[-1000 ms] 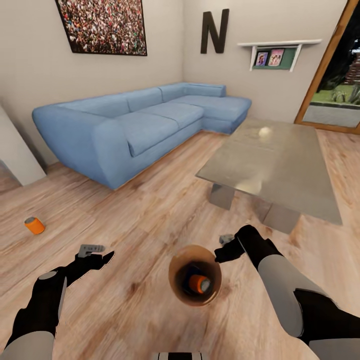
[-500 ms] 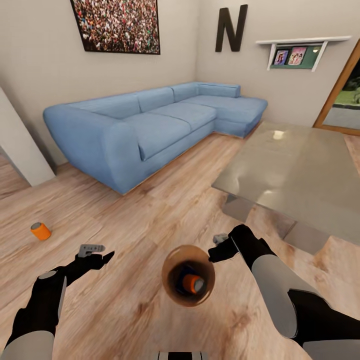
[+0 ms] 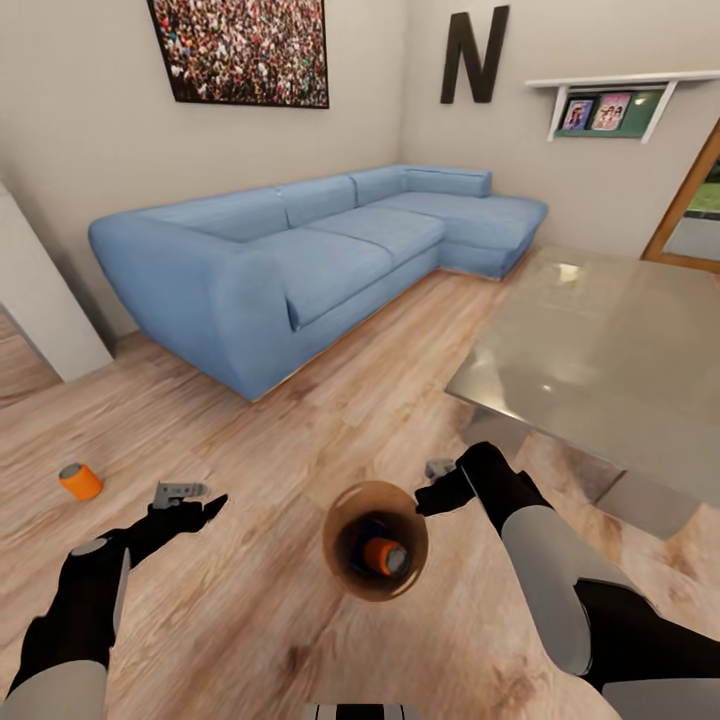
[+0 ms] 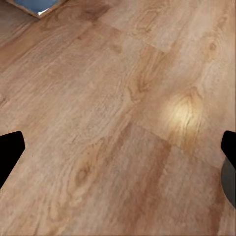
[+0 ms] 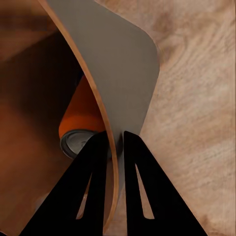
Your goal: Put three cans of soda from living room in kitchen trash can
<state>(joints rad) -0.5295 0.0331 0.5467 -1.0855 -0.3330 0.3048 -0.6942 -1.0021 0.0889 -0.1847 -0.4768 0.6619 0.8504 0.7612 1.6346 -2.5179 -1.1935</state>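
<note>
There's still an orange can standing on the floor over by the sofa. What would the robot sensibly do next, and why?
Probably roll toward the orange can on the floor and lower the open, empty left pincer to it. The right pincer already clamps the bin by its rim, with one orange can inside, so the left arm is the free one.

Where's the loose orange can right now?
In the head view the orange can stands upright on the wood floor at the far left, beyond the left gripper and short of the sofa.
</note>
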